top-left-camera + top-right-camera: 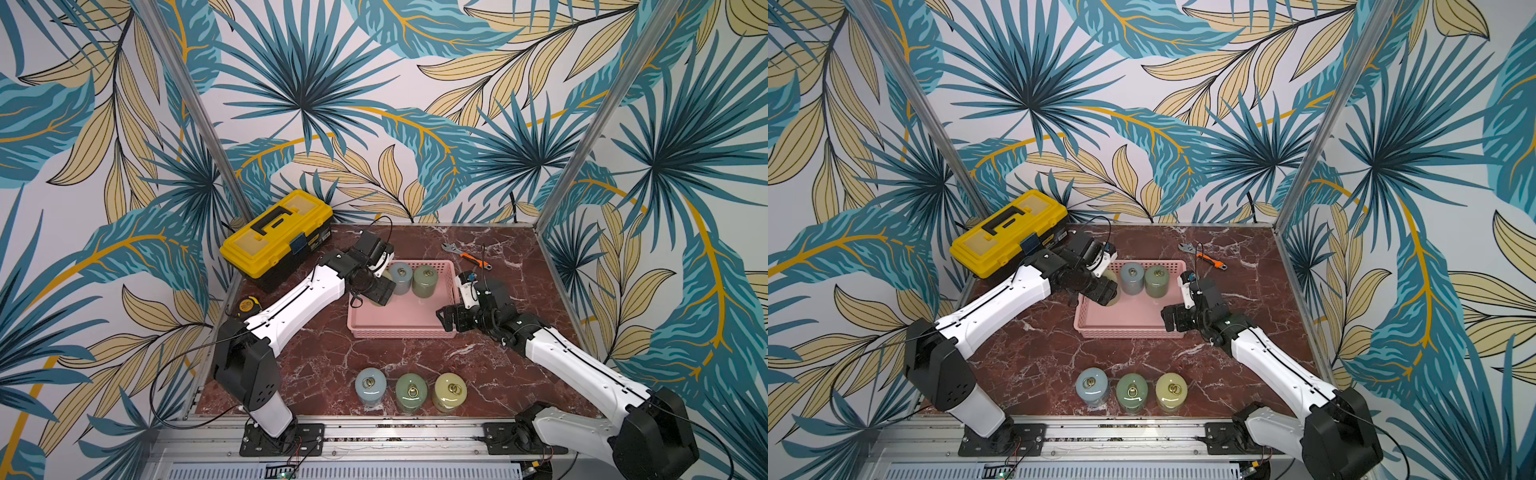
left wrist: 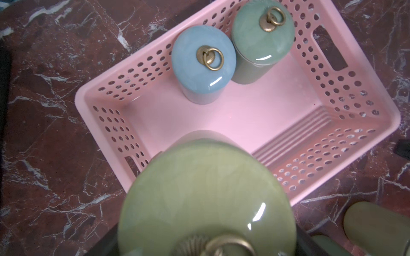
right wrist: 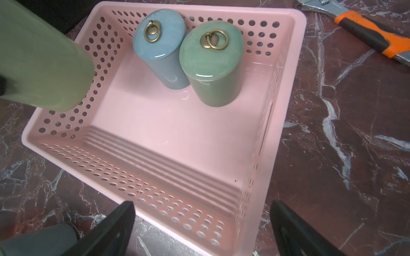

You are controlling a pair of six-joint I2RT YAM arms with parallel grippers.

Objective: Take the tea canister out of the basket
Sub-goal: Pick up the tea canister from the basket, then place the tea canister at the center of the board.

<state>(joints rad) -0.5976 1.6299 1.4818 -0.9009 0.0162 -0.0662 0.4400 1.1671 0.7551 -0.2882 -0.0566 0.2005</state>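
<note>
Left arm [image 1: 299,299] and right arm [image 1: 582,365]: white shells, black joints, thin black cables; left claw [image 1: 380,293], right claw [image 1: 448,319] black.

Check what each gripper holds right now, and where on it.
Left gripper holds the yellow-green canister, apparently by the sides of its lid end, over the basket edge. Right gripper open, empty.

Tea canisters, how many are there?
6. On the table, front row: blue canister, green canister, yellow canister. In the basket: second blue canister, second green canister. The left gripper holds a yellow-green canister.
</note>
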